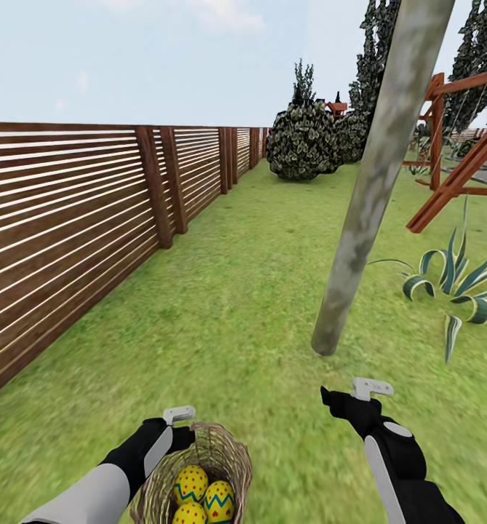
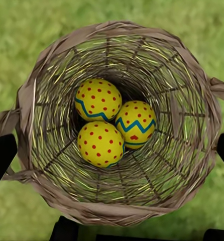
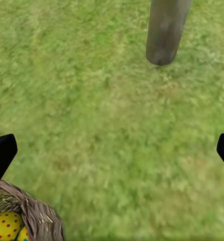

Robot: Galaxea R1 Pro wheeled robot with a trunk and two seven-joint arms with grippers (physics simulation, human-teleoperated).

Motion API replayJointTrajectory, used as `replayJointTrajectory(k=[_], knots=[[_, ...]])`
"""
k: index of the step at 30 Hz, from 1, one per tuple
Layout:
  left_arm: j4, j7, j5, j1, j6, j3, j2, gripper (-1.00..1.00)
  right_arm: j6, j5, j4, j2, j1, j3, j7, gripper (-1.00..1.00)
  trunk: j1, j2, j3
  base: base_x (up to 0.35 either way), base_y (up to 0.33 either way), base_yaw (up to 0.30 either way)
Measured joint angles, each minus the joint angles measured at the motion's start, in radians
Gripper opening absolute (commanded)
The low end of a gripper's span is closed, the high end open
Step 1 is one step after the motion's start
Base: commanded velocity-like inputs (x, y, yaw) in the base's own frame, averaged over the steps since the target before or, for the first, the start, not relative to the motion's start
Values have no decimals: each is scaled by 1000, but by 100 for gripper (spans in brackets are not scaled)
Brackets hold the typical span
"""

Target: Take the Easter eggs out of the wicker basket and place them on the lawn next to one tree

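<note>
Carrying all three Easter eggs (image 2: 109,128) at once in the wicker basket (image 1: 228,451) is the main hazard here: they lie loose, touching one another at the bottom, and a tilt of the basket could roll one out onto the lawn (image 1: 236,291) away from the tree (image 1: 359,240). The left tool (image 1: 179,421) hangs above the basket with its dark fingers wide apart, and the basket stands on the grass, so it is not held; a thin hold on open weave could slip. The right tool (image 1: 345,397) hangs over bare grass with its fingers wide apart and nothing between them, just short of the trunk's foot. Reaching into the narrow basket with that tool could knock the rim or pinch an egg off-centre and squirt it sideways. The eggs lie directly beneath the left tool, and low and to the left of the right tool; the tree stands near, ahead of the right tool.
</note>
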Motion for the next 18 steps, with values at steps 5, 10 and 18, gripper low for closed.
replayJointTrajectory(k=[5, 10, 18], knots=[[1, -1, 0, 0, 3, 0, 0, 100, 0, 0, 1, 0, 0, 0, 0, 100, 19, -35, -16, 0, 0, 0], [2, -3, 2, 0, 8, 1, 0, 100, 0, 0, 1, 0, 0, -1, 0, 100, 38, -70, -31, 0, 0, 0], [4, -3, 3, -1, 10, 2, 0, 100, 0, 0, 2, 0, 0, -2, 0, 100, 69, -126, -56, 0, 0, 0]])
